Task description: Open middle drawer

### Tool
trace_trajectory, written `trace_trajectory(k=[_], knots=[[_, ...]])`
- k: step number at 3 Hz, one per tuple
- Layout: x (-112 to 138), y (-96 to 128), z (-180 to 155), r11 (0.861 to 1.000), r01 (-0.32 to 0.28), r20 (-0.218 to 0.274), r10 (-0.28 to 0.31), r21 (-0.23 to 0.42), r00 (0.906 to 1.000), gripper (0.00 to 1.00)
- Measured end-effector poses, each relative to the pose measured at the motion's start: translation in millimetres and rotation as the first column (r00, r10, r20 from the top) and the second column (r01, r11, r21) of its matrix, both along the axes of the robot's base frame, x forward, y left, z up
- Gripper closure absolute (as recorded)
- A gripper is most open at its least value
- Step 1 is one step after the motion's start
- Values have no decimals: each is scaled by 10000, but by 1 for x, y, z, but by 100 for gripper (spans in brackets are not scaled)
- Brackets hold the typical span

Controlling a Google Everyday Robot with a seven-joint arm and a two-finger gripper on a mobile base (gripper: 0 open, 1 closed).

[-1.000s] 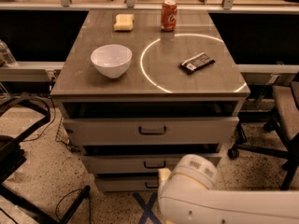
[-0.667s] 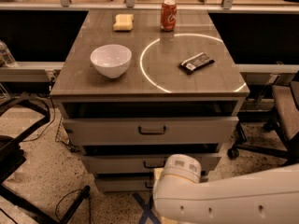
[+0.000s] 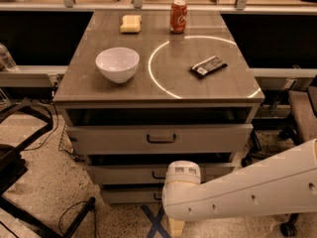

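Cabinet [image 3: 84,89] stands just as it did a second ago: three grey fronts stacked under a brown top, none drawn further out.

What has moved is the white arm [image 3: 247,192]. It has swung leftward across the lower fronts, and its rounded end now sits near the cabinet's centre line instead of right of it.

The middle drawer [image 3: 119,174] lies between the taller top front [image 3: 208,139] and the short bottom front [image 3: 126,196]. Its left part shows, its right part is behind the arm, and it looks shut.

The gripper [image 3: 176,227] hangs below the arm's end at the bottom edge of the view, low before the bottom front. Only a pale piece of it shows, and I cannot tell whether it is spread or pressed together.

The middle drawer's dark handle [image 3: 157,175] peeks out just left of the arm's end, with nothing seen on it.

On the top, the bowl [image 3: 117,63], can [image 3: 178,15], sponge [image 3: 131,24] and wrapped bar [image 3: 208,66] have not shifted.

I judge this to be the approach. The arm is lining up sideways with the handle and the pull has not begun. The gripper probably needs to come up to handle height first.
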State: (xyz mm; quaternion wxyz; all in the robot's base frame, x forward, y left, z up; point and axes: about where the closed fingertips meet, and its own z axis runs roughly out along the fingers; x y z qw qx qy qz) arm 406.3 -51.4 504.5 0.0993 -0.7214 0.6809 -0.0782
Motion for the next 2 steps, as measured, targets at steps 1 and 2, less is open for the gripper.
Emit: trace_trajectory(k=[1,2], knots=[[20,-1,-26,9992,404,-177,-403,69,9990,0],[26,1,-60,9975,700,-664,-689,134,9954,0]])
